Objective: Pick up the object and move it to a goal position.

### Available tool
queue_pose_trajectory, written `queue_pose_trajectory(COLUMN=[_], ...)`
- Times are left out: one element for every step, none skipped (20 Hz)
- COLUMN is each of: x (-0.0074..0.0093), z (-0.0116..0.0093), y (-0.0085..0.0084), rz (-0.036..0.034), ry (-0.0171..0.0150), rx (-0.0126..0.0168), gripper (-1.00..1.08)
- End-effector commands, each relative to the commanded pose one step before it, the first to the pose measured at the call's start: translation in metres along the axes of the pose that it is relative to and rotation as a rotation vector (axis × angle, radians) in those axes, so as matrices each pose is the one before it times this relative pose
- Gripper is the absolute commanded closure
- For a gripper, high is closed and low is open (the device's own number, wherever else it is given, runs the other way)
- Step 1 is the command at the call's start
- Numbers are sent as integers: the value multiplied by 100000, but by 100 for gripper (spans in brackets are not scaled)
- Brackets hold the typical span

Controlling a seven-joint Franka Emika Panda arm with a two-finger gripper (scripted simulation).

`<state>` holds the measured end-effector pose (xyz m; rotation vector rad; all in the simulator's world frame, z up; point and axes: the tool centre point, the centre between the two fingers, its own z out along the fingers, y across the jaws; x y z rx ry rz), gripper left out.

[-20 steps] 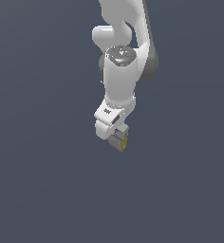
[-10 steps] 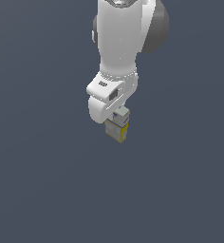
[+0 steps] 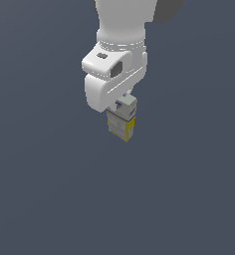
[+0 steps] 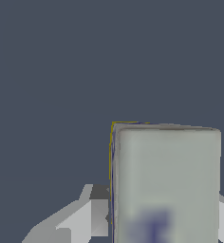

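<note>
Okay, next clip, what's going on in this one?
A simulated Panda arm is carrying a small box in its gripper. The box hangs upright below the white hand, its yellow-tan lower part showing in the exterior view; the wrist view shows its pale top face with a blue mark, a finger on either side. Only a plain dark grey background surrounds it, and no goal marker is visible.

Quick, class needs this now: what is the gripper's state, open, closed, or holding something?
Gripper: closed on the small box, holding it beneath the wrist.
</note>
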<state>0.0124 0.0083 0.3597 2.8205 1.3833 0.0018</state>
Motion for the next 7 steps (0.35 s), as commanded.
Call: queue_pose_trajectory(x=[-14, 6, 9, 12, 14, 14, 7], z=[-918, -235, -180, -125, -71, -23, 0], y=[109, 39, 36, 32, 28, 21, 8], rz=[5, 0, 0, 0, 0, 0, 0], ry=[-84, 0, 0, 0, 0, 0, 0], rx=[73, 0, 0, 0, 0, 0, 0], gripper=[108, 108, 108, 108, 108, 108, 108])
